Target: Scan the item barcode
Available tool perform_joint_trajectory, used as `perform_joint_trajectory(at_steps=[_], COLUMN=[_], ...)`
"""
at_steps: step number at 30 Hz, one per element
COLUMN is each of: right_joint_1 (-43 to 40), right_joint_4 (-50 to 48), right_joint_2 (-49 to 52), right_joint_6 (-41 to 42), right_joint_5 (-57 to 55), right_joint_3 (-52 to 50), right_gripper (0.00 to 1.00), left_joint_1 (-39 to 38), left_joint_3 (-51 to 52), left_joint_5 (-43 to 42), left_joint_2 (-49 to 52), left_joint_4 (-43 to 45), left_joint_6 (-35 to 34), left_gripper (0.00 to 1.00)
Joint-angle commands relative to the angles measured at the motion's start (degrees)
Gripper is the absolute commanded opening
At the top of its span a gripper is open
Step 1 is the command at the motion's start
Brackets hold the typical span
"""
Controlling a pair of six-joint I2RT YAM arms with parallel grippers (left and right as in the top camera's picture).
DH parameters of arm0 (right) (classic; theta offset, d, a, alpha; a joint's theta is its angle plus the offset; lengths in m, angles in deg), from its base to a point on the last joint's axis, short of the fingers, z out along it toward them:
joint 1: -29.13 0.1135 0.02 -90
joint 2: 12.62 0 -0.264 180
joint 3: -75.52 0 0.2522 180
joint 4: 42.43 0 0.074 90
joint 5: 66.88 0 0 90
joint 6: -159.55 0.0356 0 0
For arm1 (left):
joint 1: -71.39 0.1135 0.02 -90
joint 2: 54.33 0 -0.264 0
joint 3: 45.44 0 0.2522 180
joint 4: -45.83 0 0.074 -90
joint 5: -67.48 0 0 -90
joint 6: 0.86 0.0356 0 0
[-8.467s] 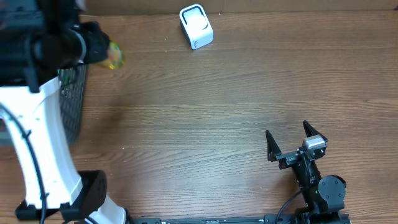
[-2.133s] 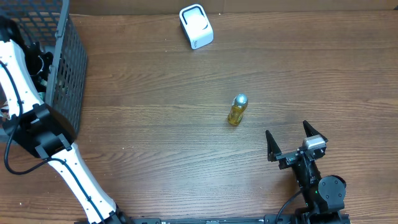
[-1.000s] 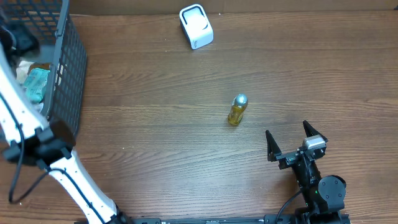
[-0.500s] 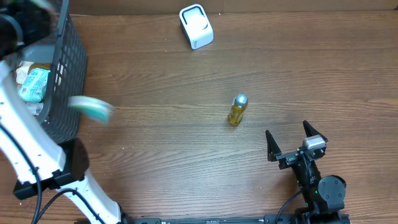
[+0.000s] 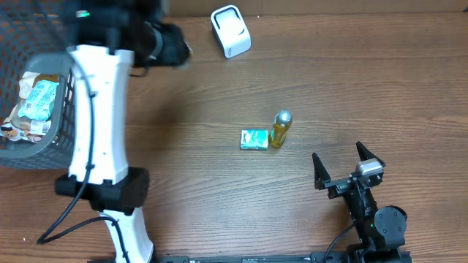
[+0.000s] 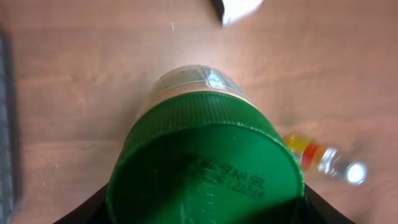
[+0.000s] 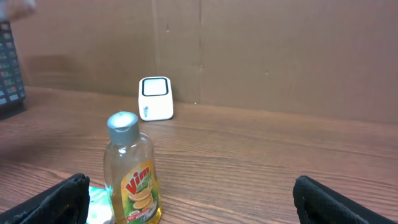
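Left tool (image 5: 170,50) at upper left of the overhead frame, blurred; its wrist view shows it gripping a green-capped jar (image 6: 205,168), cap toward the camera, dark fingers at both lower corners. White scanner (image 5: 230,31) at top centre, just right of that tool. Yellow bottle (image 5: 278,129) stands mid-worktop (image 5: 380,80), green packet (image 5: 254,139) just left of it. Right tool (image 5: 338,157) at lower right, jaws wide open, empty. Basket (image 5: 36,150) with packets at left edge.
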Motion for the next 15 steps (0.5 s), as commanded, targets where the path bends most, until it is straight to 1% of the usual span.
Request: perform_joint_trajectory(at_steps=[1,9,13,15], right_joint_1=[-0.11,-0.11,-0.11,-0.11], right_joint_4=[-0.28,-0.28,-0.31,-0.31], right_joint_2=[-0.39,-0.39,-0.39,-0.39], right_joint_6=[-0.09,-0.09,-0.09,-0.09], right_joint_5=[0.28,0.28,0.28,0.28], right_joint_3=[-0.61,-0.61,-0.61,-0.61], right_gripper=[1.0,1.0,1.0,1.0], left_joint_1=[-4.42,-10.93,-12.98,-13.79], left_joint_3=[6.73,22.8,29.57,32.87], left_joint_5=[4.79,4.76,4.74,4.76], left_joint_2=[-0.85,-0.83,-0.83,-0.83], left_joint_4=[2.08,10.25,14.75,17.03], left_joint_6=[-2.75,-5.09,-5.84,-8.44], left_gripper=[0.3,0.3,0.33,0.35])
